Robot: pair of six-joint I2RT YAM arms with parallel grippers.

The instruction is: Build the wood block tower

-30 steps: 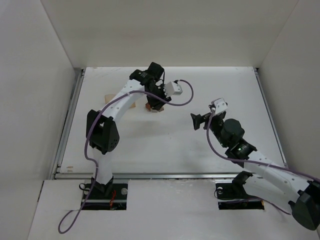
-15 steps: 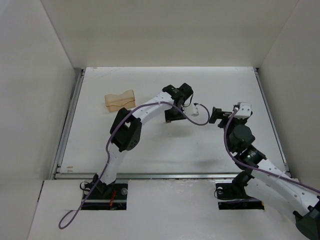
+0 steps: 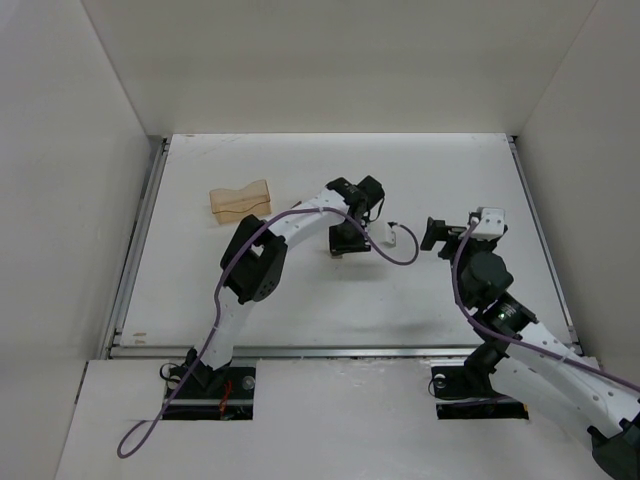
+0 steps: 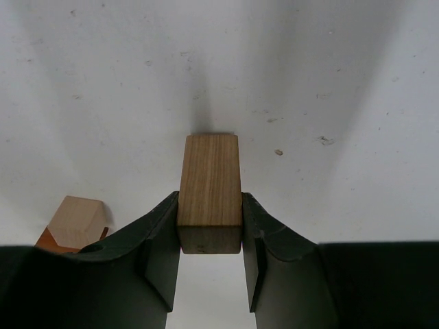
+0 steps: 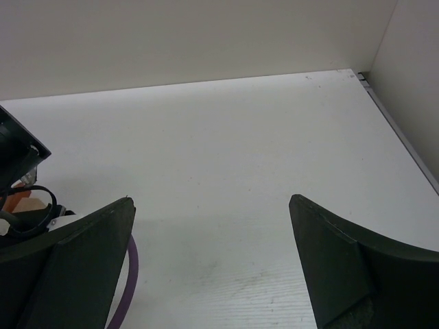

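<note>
My left gripper (image 4: pixel 209 200) is shut on a tan wooden cuboid (image 4: pixel 209 179), gripped by its sides, with its far end at or just above the white table. In the top view this gripper (image 3: pixel 343 240) is at the table's centre. A small pale wooden piece with a reddish-brown underside (image 4: pixel 72 223) lies on the table just left of the fingers. My right gripper (image 5: pixel 211 199) is open and empty, and in the top view (image 3: pixel 433 234) it hovers to the right of the left gripper.
A tan wavy wooden block (image 3: pixel 240 200) lies at the back left of the table. The left arm's purple cable (image 3: pixel 400 252) hangs between the two grippers and shows in the right wrist view (image 5: pixel 130 269). White walls (image 3: pixel 80 200) enclose the table.
My left arm has come down near the table's centre, uncovering the wavy block. My right gripper has moved a little to the right. The left has moved slowly and the right has been nearly still over the last half second.
</note>
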